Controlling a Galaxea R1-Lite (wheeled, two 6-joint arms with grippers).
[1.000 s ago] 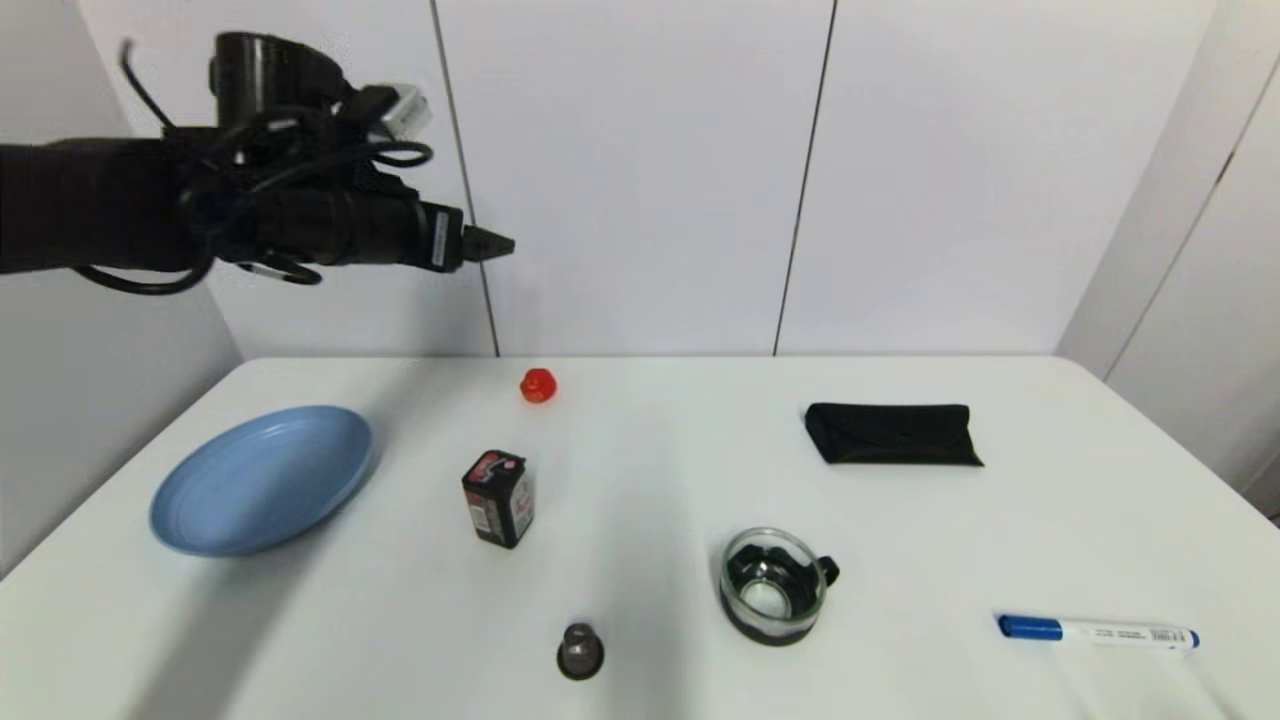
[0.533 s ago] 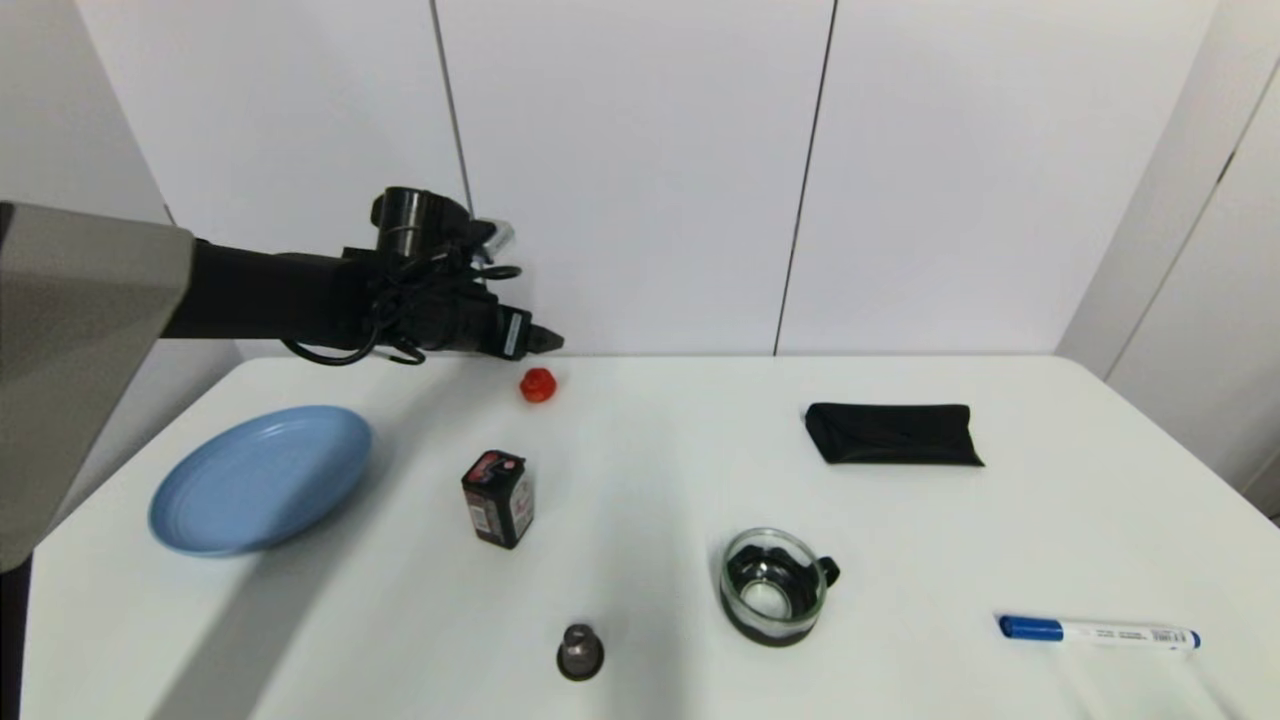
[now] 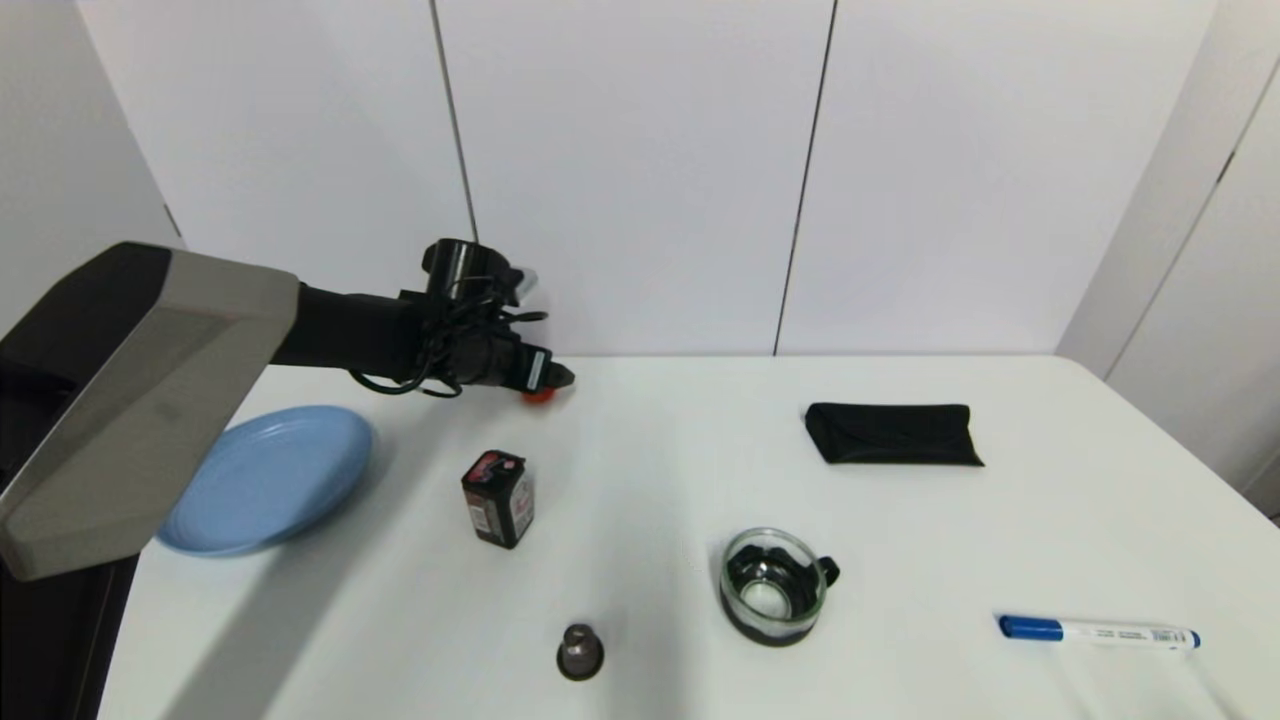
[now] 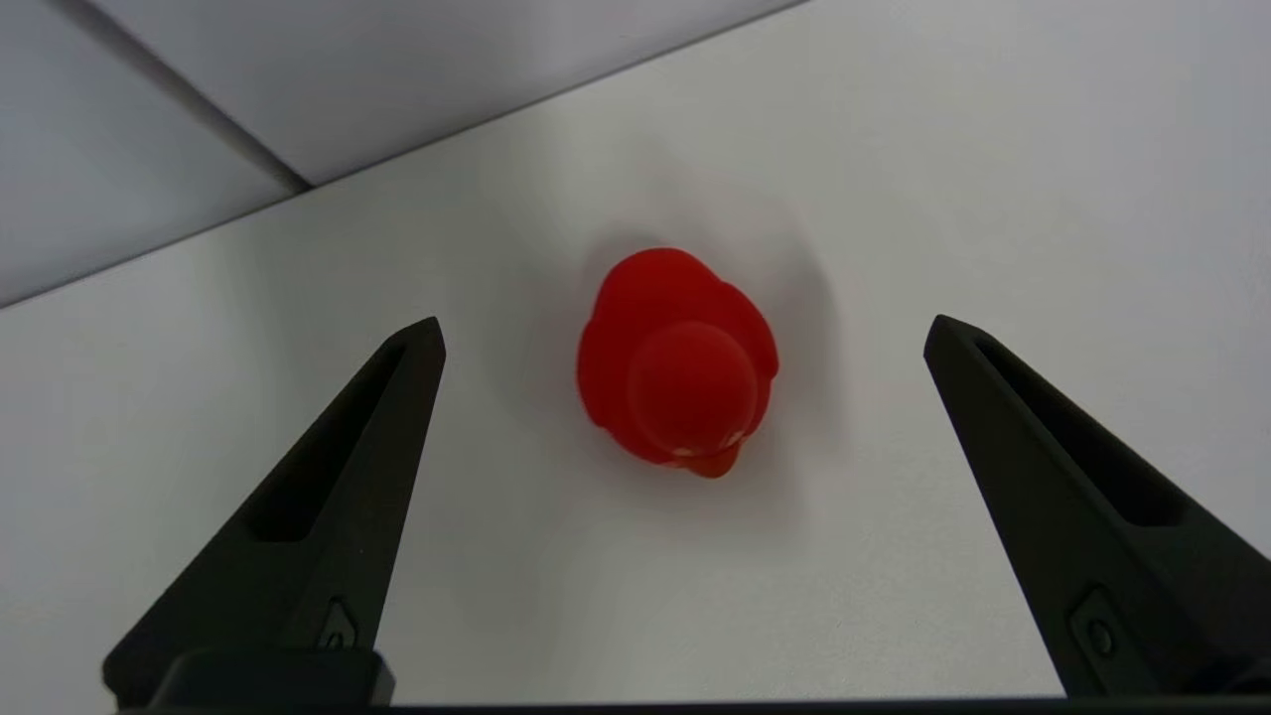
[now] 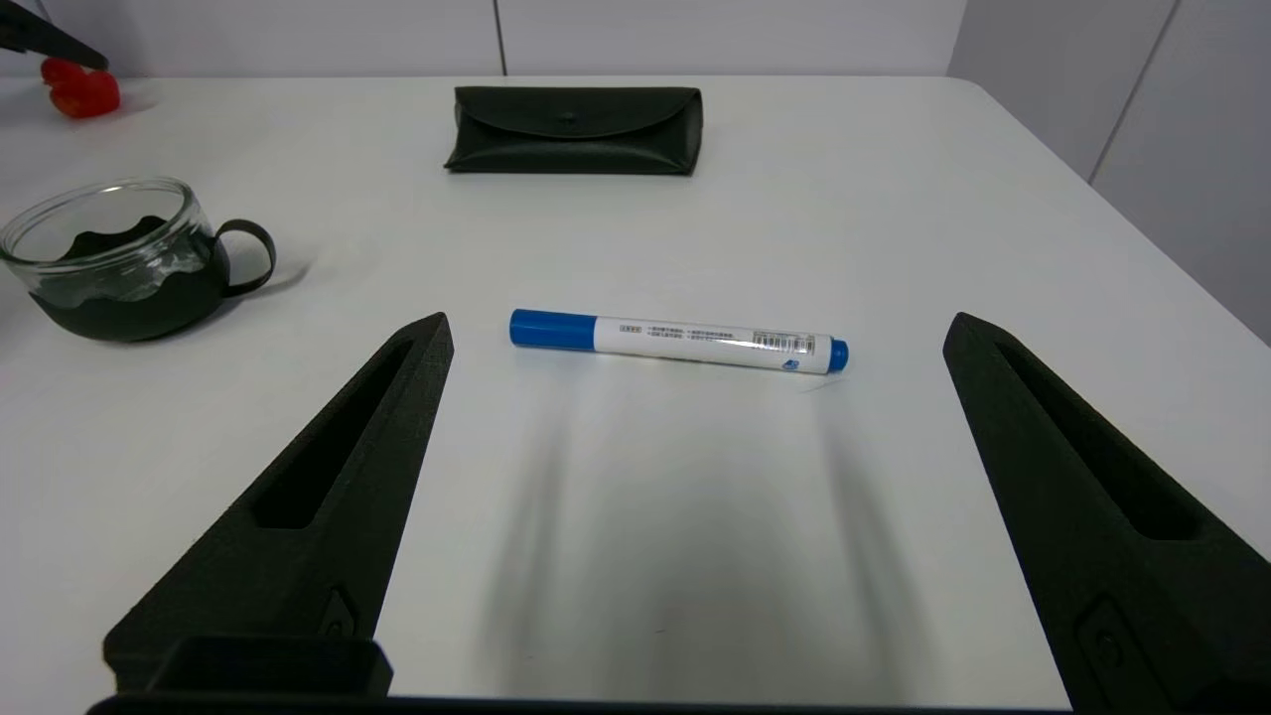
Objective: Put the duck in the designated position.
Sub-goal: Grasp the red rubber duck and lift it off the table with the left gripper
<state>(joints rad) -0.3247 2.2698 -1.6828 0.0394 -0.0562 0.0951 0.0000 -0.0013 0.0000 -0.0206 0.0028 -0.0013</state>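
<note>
Red duck sits untouched between wide-open left tool, seemingly half-hidden overhead.

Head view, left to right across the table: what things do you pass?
Blue plate → black box → grey knob → glass cup → black pouch → marker. The duck, partly hidden by the left gripper, is left out.

Duck red – plate blue – pouch black – table white
</note>
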